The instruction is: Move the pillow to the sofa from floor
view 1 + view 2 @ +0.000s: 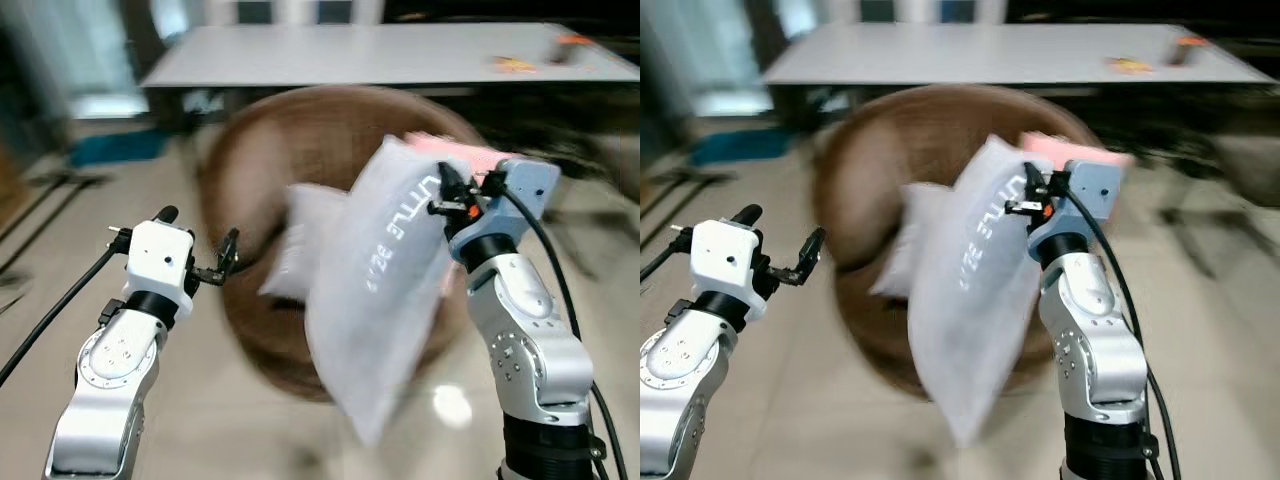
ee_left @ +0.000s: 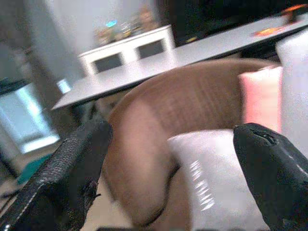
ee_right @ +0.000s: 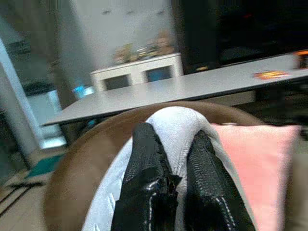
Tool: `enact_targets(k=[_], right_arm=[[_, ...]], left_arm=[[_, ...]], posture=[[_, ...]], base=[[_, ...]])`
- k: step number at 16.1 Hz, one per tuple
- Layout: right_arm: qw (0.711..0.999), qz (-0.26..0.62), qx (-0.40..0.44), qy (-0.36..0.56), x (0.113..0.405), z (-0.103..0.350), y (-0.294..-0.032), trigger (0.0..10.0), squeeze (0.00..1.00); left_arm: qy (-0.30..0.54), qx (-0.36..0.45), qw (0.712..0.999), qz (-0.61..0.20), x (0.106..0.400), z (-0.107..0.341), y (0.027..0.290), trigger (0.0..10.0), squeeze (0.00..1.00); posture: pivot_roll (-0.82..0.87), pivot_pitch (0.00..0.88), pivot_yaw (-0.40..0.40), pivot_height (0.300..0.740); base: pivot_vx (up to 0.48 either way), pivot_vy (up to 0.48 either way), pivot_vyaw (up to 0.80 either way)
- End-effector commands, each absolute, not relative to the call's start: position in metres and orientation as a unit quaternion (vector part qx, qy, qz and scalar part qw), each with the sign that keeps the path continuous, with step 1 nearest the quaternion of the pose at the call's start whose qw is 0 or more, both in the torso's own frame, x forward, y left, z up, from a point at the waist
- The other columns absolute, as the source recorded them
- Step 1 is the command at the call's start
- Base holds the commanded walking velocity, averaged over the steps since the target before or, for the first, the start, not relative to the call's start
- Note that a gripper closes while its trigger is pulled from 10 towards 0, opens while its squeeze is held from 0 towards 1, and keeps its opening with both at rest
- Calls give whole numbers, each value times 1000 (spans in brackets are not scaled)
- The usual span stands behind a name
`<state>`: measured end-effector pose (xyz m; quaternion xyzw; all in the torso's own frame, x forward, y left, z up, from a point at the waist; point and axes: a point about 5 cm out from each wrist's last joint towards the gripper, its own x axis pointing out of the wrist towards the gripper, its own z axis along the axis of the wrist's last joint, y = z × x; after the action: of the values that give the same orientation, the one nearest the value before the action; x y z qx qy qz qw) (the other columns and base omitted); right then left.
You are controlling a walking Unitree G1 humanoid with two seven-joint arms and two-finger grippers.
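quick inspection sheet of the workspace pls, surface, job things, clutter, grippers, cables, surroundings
surface: pale floor, glossy, blurred by camera motion
job's things: white pillow with printed lettering hangs off the floor, pinched at its top edge; round brown sofa right behind it
clutter: second white pillow and a pink cushion already on the sofa
grippers: right gripper shut on the white pillow; left gripper open, holding nothing, pointed at the sofa
cables: black cable runs along the right arm; another black cable trails from the left wrist
surroundings: long grey table behind the sofa with small items at its far right; white cabinet beyond
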<state>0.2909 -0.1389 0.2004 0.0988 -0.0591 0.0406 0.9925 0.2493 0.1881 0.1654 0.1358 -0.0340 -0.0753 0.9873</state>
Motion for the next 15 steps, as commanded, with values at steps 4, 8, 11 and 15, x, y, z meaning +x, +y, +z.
enact_targets(k=[4, 8, 11, 15], right_arm=[[989, 49, 95, -103, 291, 216, -138, 10000, 0], [987, 80, 98, -98, 291, 215, -127, 10000, 0], [982, 121, 105, -104, 289, 220, -119, 10000, 0], [976, 132, 126, -120, 291, 226, -117, 10000, 0]], left_arm=[[-39, 134, 987, -85, 248, 169, 185, 10000, 0], [-39, 135, 987, -84, 247, 168, 186, 10000, 0], [-38, 135, 987, -85, 247, 168, 185, 10000, 0], [-36, 141, 985, -91, 246, 167, 185, 10000, 0]], posture=[[31, 0, 12, 740], [34, 0, 9, 740], [34, 0, 6, 740], [35, 0, 5, 740]], base=[[302, 0, -200], [303, 0, 0], [299, 0, 423], [299, 0, 702]])
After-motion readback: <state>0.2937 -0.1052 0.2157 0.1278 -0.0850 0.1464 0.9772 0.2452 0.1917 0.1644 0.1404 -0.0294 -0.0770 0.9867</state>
